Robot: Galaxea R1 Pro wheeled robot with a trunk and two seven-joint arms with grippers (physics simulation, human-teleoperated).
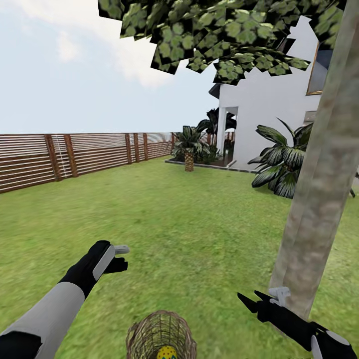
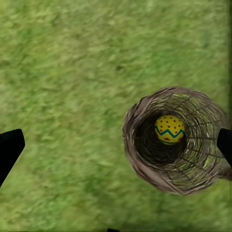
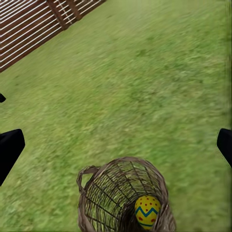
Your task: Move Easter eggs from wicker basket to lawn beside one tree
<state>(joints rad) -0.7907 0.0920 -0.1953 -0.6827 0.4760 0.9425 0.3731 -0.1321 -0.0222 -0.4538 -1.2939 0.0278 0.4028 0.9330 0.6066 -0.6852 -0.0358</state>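
The wicker basket (image 1: 137,330) stands on the lawn (image 1: 174,209) at the bottom of the head view, between my arms. A single yellow Easter egg (image 1: 167,353) with a blue zigzag lies inside it. My left gripper (image 1: 117,256) hovers open and empty above the grass, to the left of and beyond the basket. From the left wrist, the basket (image 2: 131,145) and its egg (image 2: 169,129) are seen from above. My right gripper (image 1: 252,300) is open and empty just in front of the tree (image 1: 319,199) trunk. The right wrist view looks down on the basket (image 3: 104,193) and egg (image 3: 147,211).
A brown slatted fence (image 1: 60,154) runs along the left. A white house (image 1: 269,99) stands far ahead, with a short palm (image 1: 189,147) and broad-leaved shrubs (image 1: 281,159) before it. Open grass stretches ahead and around the trunk's base.
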